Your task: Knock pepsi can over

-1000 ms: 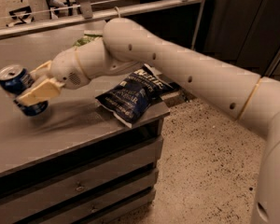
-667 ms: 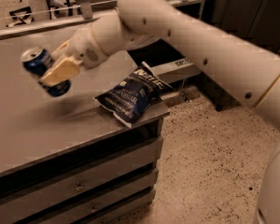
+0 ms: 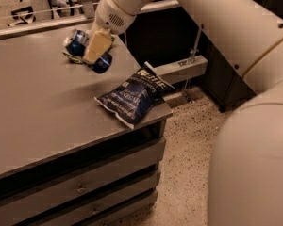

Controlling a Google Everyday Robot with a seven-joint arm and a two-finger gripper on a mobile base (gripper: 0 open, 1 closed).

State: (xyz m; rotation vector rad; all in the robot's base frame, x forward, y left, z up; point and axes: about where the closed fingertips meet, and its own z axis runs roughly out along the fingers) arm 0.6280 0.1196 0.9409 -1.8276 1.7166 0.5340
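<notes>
The pepsi can (image 3: pixel 77 41) is a small blue can with a silver top. It is tilted hard to the left, above the far part of the grey table (image 3: pixel 37 107). My gripper (image 3: pixel 95 48) is shut on the can, with a beige finger pad (image 3: pixel 98 44) lying across its middle. The can's top end points up-left and its bottom end (image 3: pixel 104 62) points down-right. The can is clear of the table.
A dark blue crinkled chip bag (image 3: pixel 132 95) lies at the table's right front corner. A sliver of a green chip bag (image 3: pixel 69 57) shows under the can. Drawers (image 3: pixel 80 187) sit below the tabletop. Speckled floor (image 3: pixel 188 164) lies to the right, and my large white arm (image 3: pixel 226 27) fills the right side.
My gripper has carried the can right and toward the far side of the table, from the left edge to near the green bag. The can has tipped further over.
</notes>
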